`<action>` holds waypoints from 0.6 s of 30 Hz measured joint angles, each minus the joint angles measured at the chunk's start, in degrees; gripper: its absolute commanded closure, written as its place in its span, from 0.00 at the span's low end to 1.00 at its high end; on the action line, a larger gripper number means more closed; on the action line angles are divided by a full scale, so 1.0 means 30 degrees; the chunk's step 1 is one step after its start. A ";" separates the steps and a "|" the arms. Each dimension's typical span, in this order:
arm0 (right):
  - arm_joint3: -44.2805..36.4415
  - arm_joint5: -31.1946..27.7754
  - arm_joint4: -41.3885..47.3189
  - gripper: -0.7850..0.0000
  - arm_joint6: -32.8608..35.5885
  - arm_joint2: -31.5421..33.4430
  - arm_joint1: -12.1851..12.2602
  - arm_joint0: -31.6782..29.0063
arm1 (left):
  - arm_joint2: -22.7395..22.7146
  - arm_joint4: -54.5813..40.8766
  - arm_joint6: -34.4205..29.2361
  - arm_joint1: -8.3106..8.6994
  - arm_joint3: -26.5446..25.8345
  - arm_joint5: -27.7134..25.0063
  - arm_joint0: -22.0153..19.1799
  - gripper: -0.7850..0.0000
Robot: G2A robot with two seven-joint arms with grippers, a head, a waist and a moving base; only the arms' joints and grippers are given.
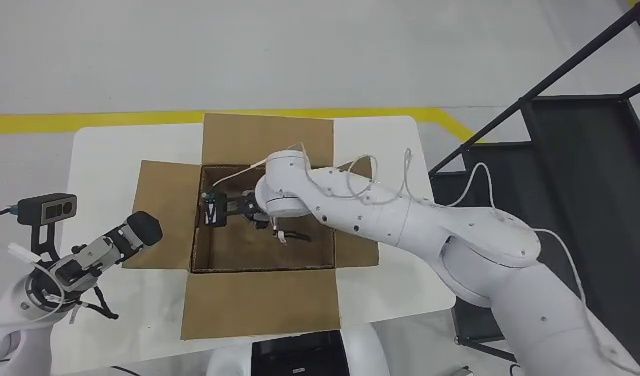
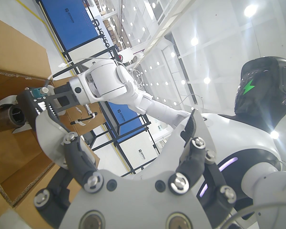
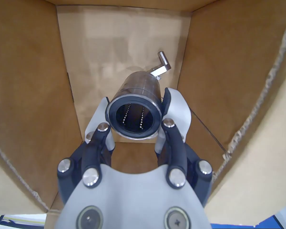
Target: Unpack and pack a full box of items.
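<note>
An open cardboard box point(image 1: 265, 141) stands on the white table point(image 1: 105, 166). My right gripper point(image 3: 136, 98) is down inside the box, shut on a dark metal cylinder point(image 3: 138, 89) with rows of small balls in its bore. The cylinder hangs a little above the box floor point(image 3: 124, 44). A small L-shaped metal piece point(image 3: 162, 65) is fixed to the cylinder's far end. My left arm point(image 1: 85, 261) is off the box's left side, near the table's front corner. Its gripper point(image 2: 120, 120) is open, holds nothing and points sideways. From there I see the right gripper point(image 2: 12, 114) on the cylinder point(image 2: 2, 120).
All of the box's flaps are folded outward; the front flap point(image 1: 260, 301) reaches the table's near edge. A dark metal rack point(image 1: 580, 166) stands right of the table. Bare table surface lies left of the box and at its back right.
</note>
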 measured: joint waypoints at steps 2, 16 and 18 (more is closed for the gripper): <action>0.0736 -0.0133 -0.0188 1.00 -0.0238 -0.0122 -0.0418 -0.0068 | 0.0000 0.0000 0.0000 0.0000 0.0000 0.0000 0.0000 0.00; 0.5181 -0.0439 -0.0607 1.00 -0.0344 -0.0078 -0.2791 -0.0446 | 0.0000 0.0000 0.0000 0.0000 0.0000 0.0000 0.0000 0.00; 0.5534 -0.0505 -0.0671 0.42 -0.0322 -0.0060 -0.3014 -0.0446 | 0.0000 0.0000 0.0000 0.0000 0.0000 0.0000 0.0000 0.00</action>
